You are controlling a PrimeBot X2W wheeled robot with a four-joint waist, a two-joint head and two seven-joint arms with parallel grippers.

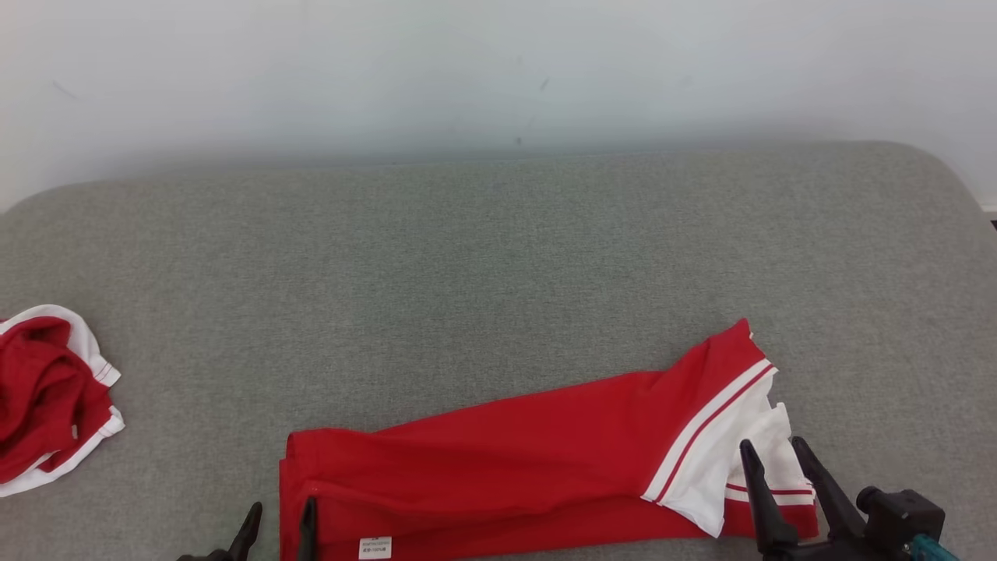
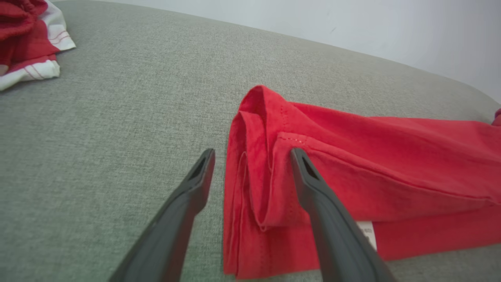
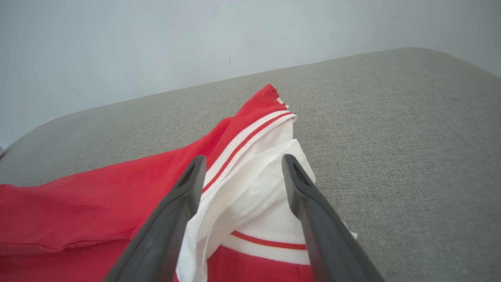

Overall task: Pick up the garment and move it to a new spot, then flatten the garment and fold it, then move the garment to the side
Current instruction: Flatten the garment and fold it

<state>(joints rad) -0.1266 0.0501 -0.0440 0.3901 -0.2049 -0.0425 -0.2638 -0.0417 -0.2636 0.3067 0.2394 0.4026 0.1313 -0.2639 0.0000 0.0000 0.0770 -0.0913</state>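
Observation:
The garment (image 1: 506, 460) is red with a white, red-striped end and lies folded into a long strip near the front of the grey surface. My left gripper (image 1: 280, 518) stands open over its left red end (image 2: 266, 176), one finger on the cloth and one beside it. My right gripper (image 1: 775, 456) is open above the white end (image 3: 250, 192), with nothing clamped between its fingers. A small white label (image 1: 375, 548) shows at the front edge.
A second red and white garment (image 1: 47, 397) lies crumpled at the far left of the grey padded surface (image 1: 498, 257). A pale wall (image 1: 498, 70) rises behind the surface's back edge. The surface curves off at the right corner.

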